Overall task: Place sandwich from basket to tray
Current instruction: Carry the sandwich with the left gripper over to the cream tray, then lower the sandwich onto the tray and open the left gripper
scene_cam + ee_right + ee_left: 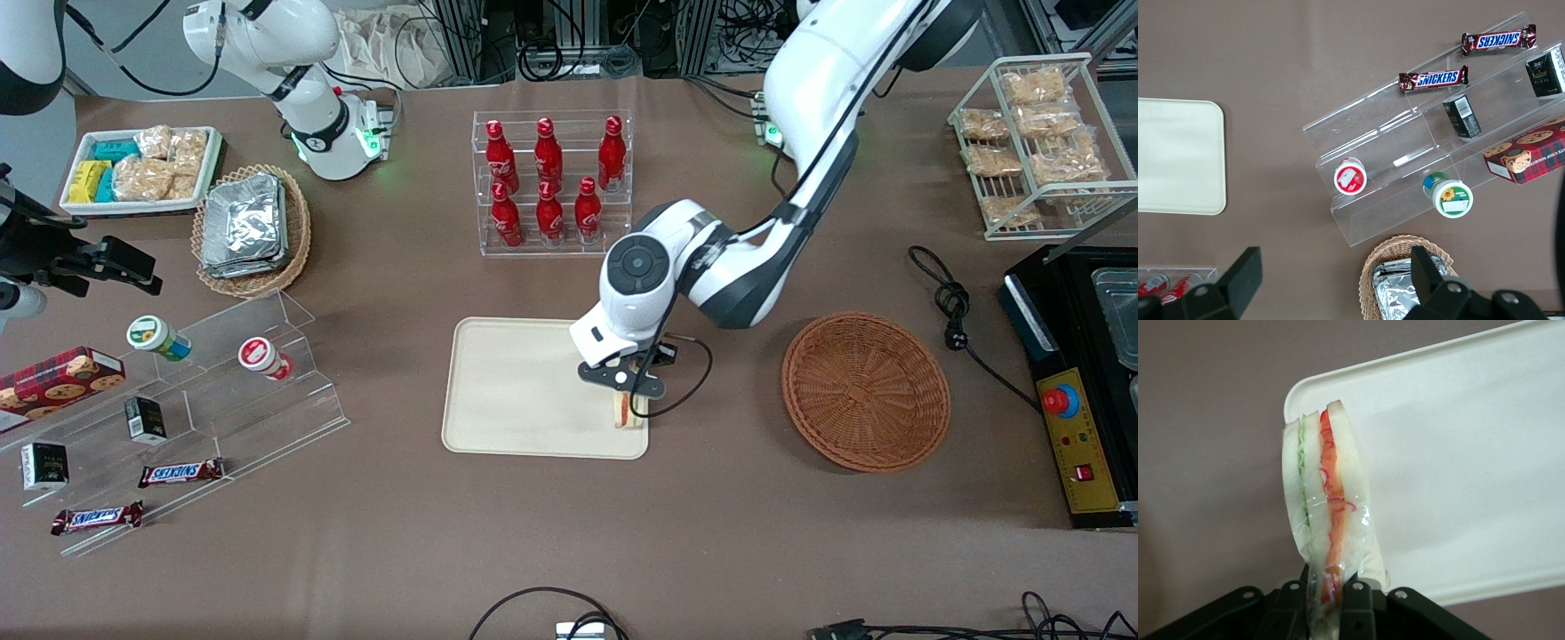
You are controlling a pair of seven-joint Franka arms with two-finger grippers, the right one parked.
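Note:
The sandwich (629, 411) (1325, 493), a white-bread wedge in clear wrap with orange-red and green filling, is pinched at its narrow end by my left gripper (633, 393) (1331, 595), which is shut on it. It hangs over the corner of the cream tray (520, 391) (1458, 453) (1178, 157) that is nearest the front camera, toward the working arm's end. Whether the sandwich touches the tray surface I cannot tell. The reddish-brown wicker basket (865, 389) stands beside the tray, toward the working arm's end, with nothing in it.
A clear rack of red bottles (549, 182) stands farther from the front camera than the tray. A tan basket with foil packets (253, 229) and a stepped acrylic shelf (222, 382) lie toward the parked arm's end. A black cable (956, 311) and a control box (1076, 427) lie by the basket.

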